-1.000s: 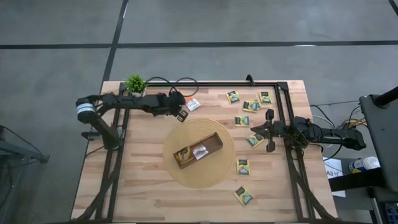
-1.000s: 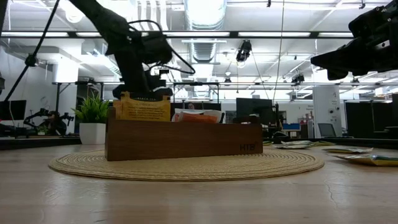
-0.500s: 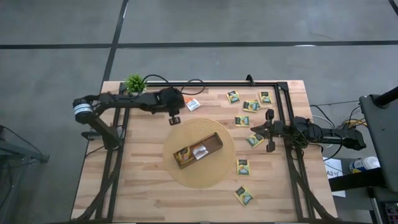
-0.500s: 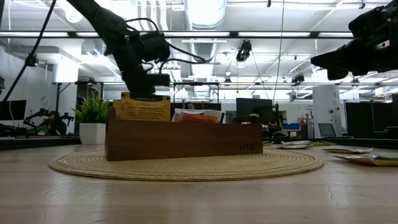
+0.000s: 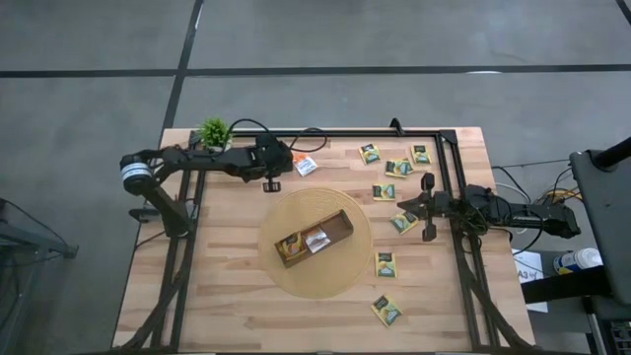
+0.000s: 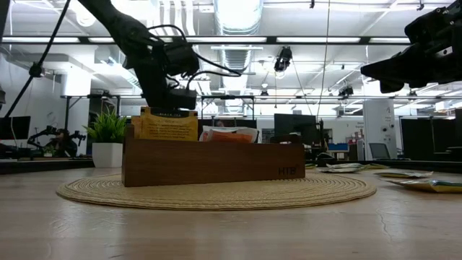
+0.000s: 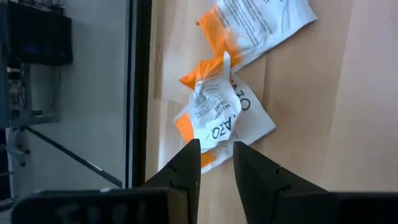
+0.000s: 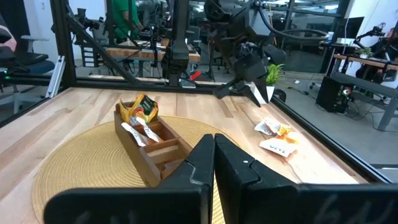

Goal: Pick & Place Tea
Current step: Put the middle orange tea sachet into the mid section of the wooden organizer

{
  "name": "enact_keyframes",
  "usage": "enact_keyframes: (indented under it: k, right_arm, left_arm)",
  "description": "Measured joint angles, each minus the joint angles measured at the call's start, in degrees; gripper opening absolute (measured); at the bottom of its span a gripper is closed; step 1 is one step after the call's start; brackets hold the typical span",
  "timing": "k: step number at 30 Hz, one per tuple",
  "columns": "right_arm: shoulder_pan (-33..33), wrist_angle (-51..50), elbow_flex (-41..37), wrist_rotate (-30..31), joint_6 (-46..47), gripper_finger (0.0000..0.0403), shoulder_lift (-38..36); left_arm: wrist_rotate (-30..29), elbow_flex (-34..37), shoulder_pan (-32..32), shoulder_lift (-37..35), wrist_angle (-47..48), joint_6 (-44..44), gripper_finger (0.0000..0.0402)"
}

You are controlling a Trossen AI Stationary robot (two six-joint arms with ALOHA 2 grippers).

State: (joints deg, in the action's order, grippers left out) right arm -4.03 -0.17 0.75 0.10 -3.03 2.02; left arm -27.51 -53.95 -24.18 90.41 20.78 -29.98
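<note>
Orange-and-white tea sachets (image 7: pixel 227 118) lie on the wooden worktop (image 5: pixel 227 296) just in front of the left hand (image 7: pixel 214 163), whose fingers stand narrow, holding nothing. Right hand (image 8: pixel 214 149) hovers shut, well apart.

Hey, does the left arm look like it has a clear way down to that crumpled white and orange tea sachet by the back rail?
Probably yes. The left gripper hangs right above the crumpled sachet, jaws slightly parted and nothing between them. The black frame rail runs close alongside, which might crowd one finger.
</note>
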Motion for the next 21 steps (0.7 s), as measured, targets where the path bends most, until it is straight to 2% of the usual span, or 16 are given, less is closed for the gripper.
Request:
enact_keyframes:
  k: [6, 21]
  right_arm:
    - [0.0, 0.0, 0.0, 0.0, 0.0, 0.0009, 0.0]
    - [0.0, 0.0, 0.0, 0.0, 0.0, 0.0009, 0.0]
  left_arm:
    - [4.0, 0.0, -0.1, 0.0, -0.3, -3.0, 0.0089]
    - [6.1, 0.0, -1.2, 0.3, -1.5, -4.1, 0.0089]
